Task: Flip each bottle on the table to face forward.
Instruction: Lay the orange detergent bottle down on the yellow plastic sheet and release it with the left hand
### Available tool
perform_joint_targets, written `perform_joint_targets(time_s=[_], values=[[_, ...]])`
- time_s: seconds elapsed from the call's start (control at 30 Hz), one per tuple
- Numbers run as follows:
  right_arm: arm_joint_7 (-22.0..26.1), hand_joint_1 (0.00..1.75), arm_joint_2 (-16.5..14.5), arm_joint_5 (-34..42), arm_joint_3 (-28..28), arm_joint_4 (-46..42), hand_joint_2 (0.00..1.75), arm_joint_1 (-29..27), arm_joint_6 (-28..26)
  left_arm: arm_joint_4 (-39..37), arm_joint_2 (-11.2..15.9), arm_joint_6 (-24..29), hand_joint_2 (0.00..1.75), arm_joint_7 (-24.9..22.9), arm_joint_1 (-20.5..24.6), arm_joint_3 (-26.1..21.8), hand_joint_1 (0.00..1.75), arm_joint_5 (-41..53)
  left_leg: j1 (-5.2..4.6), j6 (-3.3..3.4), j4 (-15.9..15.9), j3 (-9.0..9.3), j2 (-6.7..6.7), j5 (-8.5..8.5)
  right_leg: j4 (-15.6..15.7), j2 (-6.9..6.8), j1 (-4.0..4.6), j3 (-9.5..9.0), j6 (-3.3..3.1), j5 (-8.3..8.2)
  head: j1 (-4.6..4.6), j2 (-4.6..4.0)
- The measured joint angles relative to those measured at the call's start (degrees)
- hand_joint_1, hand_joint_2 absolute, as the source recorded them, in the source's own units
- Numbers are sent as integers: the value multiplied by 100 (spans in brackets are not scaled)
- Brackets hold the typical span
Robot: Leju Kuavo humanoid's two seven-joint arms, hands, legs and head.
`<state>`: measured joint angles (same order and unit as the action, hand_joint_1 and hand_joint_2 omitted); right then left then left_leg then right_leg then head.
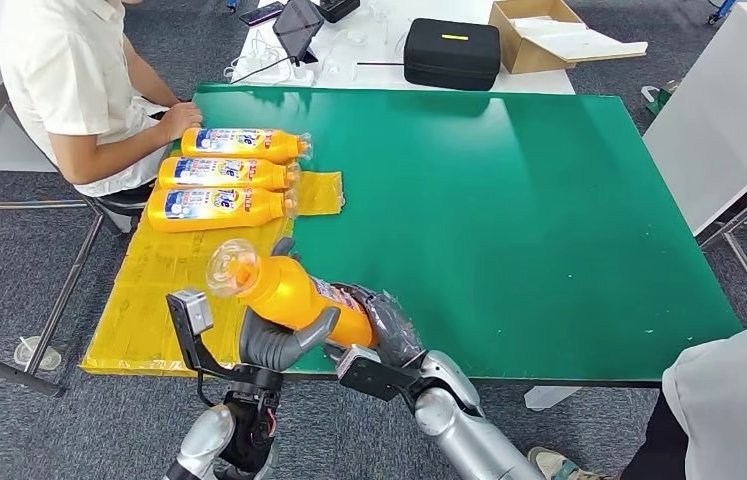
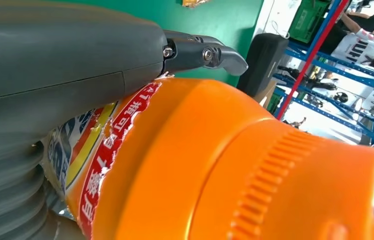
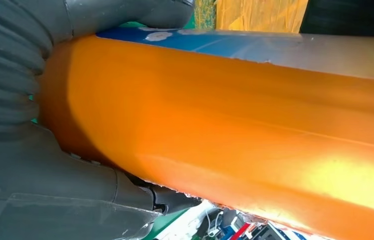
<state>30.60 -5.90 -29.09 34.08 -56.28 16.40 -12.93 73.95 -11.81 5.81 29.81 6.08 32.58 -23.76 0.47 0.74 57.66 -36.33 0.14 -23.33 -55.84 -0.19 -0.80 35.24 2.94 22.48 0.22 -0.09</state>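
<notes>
The orange bottle point(image 1: 294, 293) is lifted over the near edge of the green bench point(image 1: 509, 200), cap tilted up to the left; its label shows red-banded Chinese writing too partial to read. The left robot hand point(image 1: 279, 340) grips it near the neck and the right robot hand point(image 1: 384, 325) grips its base. Three more bottles point(image 1: 224, 175) lie labels-up, side by side on a yellow sheet point(image 1: 149, 290), beside a seated person point(image 1: 79, 90). Grey carpet point(image 1: 9, 250) surrounds the bench.
</notes>
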Motion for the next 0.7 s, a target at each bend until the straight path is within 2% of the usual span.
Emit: perform_joint_targets(time_s=[0.07,0.1,0.2,0.23,0.37,0.4,0.5,0.53,0.6,0.7], values=[[8,151,1,61,3,0,175,-2,7,2,-1,-21,175,31,1,0,175,-14,0,0,0,0,0,0,0,0,0,0,0,0,1,0],[19,136,1,111,3,0,175,-4,31,2,-2,-49,175,47,2,-1,175,-39,0,0,0,0,0,0,0,0,0,0,0,0,1,0],[64,66,0,319,2,0,175,-11,164,3,0,-156,175,68,9,-7,175,-153,0,0,0,0,0,0,0,0,0,0,0,0,0,0],[76,54,0,392,1,0,175,-17,218,4,1,-193,175,56,11,-10,175,-205,0,0,0,0,0,0,0,0,0,0,0,0,0,0],[135,54,0,632,-33,0,175,-74,392,6,4,-352,175,-41,11,-44,175,-446,0,0,0,-1,0,0,0,0,0,-1,0,0,1,0],[144,47,0,656,-43,0,175,-86,409,6,4,-371,175,-54,11,-57,175,-472,0,0,0,-1,0,0,0,0,0,0,0,0,1,0],[156,7,-5,679,-63,0,175,-108,432,7,5,-402,175,-69,11,-92,175,-498,0,0,0,-1,0,0,0,0,0,0,0,0,-1,0],[158,0,-8,701,-71,0,175,-111,449,8,5,-416,175,-79,11,-101,175,-516,0,0,0,-1,0,0,0,0,0,0,0,0,-1,0],[167,0,-17,817,-101,-1,175,-120,527,12,5,-473,175,-133,11,-118,175,-618,0,0,0,-1,0,0,0,0,0,0,0,0,1,0],[176,0,-46,1075,-169,-2,44,-145,726,19,8,-635,175,-291,10,-167,175,-887,0,0,0,-1,0,0,0,0,0,0,0,0,0,0]])
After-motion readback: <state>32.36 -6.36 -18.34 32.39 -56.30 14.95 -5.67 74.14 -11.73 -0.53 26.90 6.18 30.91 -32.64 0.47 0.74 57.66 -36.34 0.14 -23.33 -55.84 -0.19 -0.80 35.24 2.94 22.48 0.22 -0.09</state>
